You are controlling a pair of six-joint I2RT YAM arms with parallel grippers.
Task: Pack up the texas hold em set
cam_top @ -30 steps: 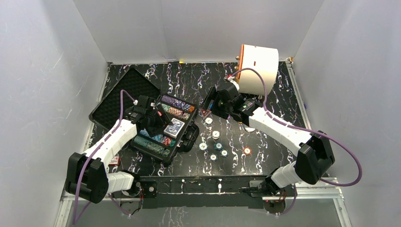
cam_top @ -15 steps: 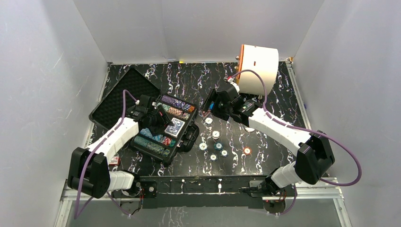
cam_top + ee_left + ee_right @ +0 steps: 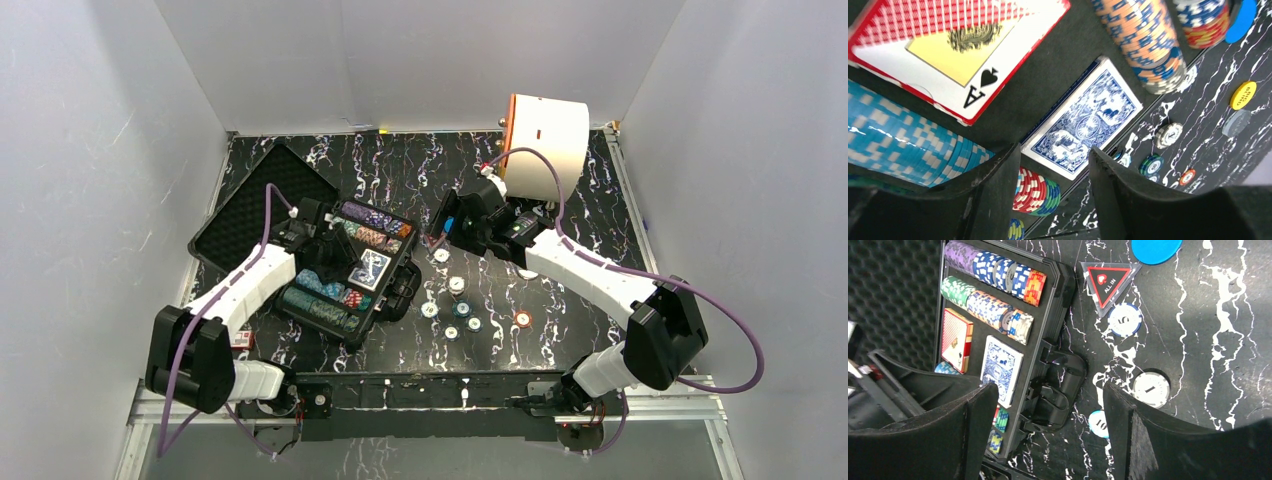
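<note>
My right pincer (image 3: pixel 1050 386) hangs spread and empty above the loose chips (image 3: pixel 1151 388) on the bench (image 3: pixel 400 160), just right of the open case (image 3: pixel 1062 285); that arm is nearer them; my left pincer (image 3: pixel 1054 150), jaws apart, holding nothing, hovers over the blue deck (image 3: pixel 1085 122) inside.

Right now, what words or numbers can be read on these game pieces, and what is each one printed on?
"ALL IN": on the triangular button lying on the table.
"5": on the white and blue chip just below it.
"1": on the white chip.
"10": on the blue-edged chip.
"A" with a spade sign: on the red card deck in the case.
The yellow round button carries lettering too small to read.
</note>
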